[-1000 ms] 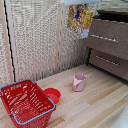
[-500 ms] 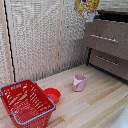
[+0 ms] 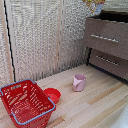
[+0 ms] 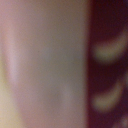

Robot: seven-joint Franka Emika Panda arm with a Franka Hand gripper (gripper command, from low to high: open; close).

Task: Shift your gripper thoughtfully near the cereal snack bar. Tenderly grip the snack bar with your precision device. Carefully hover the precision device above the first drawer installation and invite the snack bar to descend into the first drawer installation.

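Note:
The cereal snack bar, yellow-orange with red print, hangs in the air at the top edge of the exterior view. It is over the near corner of the dark brown cabinet. None of my gripper shows beside it; it is cut off by the frame. The packet stays aloft, so the fingers are closed on it. Just below is the first drawer with its slim silver handle, and its front stands forward of the lower drawer. The wrist view is a close blur of pale pink and dark maroon with yellowish marks.
A pink cup stands on the wooden table. A red bowl sits beside a red wire basket at the exterior view's left. A ribbed pale wall closes the back.
The snack bar and gripper have risen and moved toward the exterior view's right, from in front of the wall to above the cabinet's top drawer. Nothing else moved.

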